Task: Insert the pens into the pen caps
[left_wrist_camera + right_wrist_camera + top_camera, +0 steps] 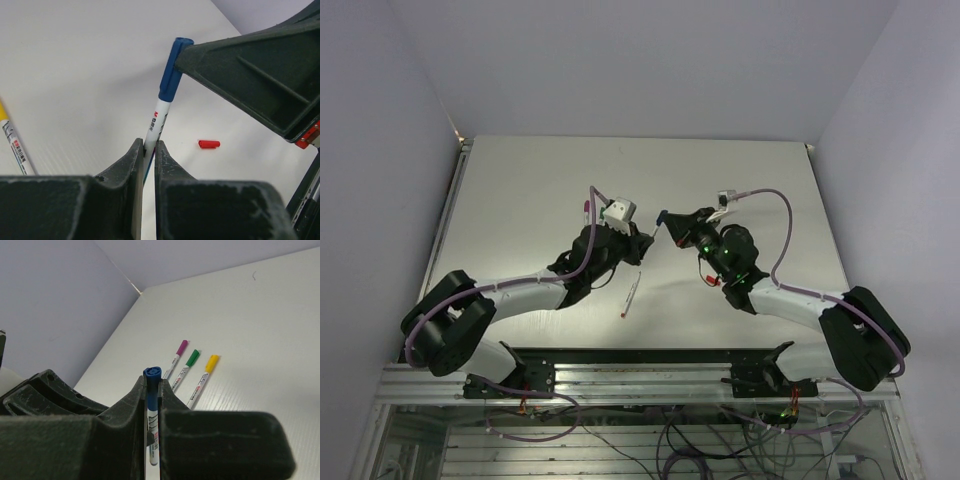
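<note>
The left gripper [149, 148] pinched the barrel of the blue pen [154, 124] — the right gripper [152, 383] clamped its blue cap [172, 70], seemingly seated; a red cap [209, 144] lay nearby.

The table [70, 65] looks matt white. The left gripper [149, 146] is grainy black plastic, the blue pen [154, 122] and blue cap [171, 75] smooth.

One pen [160, 112] between left hand [149, 150] and right hand [152, 387], above table [75, 60]; loose cap [209, 144] on table beside; three pens [184, 372] side-by-side.

Blue pen [156, 122] partly hidden in left gripper [149, 146], yellow pen [14, 147] cropped
</note>
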Controlling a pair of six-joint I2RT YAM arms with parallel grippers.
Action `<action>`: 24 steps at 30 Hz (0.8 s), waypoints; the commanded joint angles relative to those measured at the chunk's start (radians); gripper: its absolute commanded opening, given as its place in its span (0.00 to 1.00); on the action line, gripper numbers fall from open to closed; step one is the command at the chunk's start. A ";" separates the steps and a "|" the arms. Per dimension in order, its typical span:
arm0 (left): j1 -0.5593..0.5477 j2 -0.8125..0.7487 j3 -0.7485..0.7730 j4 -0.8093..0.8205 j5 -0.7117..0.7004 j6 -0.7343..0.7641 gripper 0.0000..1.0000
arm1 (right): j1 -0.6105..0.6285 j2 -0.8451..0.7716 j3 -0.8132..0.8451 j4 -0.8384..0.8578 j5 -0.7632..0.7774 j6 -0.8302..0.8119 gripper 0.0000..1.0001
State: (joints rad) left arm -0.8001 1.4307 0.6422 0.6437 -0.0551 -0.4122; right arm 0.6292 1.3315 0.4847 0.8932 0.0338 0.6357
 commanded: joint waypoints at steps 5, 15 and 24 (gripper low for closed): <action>0.024 -0.031 0.117 0.269 0.000 -0.038 0.07 | 0.050 0.040 0.017 -0.254 -0.045 -0.057 0.00; 0.024 -0.021 0.057 0.135 -0.097 -0.030 0.07 | 0.050 -0.123 0.042 -0.232 0.155 -0.104 0.55; 0.046 0.032 0.108 -0.106 -0.306 0.017 0.07 | 0.050 -0.276 -0.020 -0.318 0.266 -0.124 0.57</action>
State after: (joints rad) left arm -0.7738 1.4322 0.6891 0.6460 -0.2253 -0.4252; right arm 0.6762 1.0946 0.4713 0.6655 0.2176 0.5438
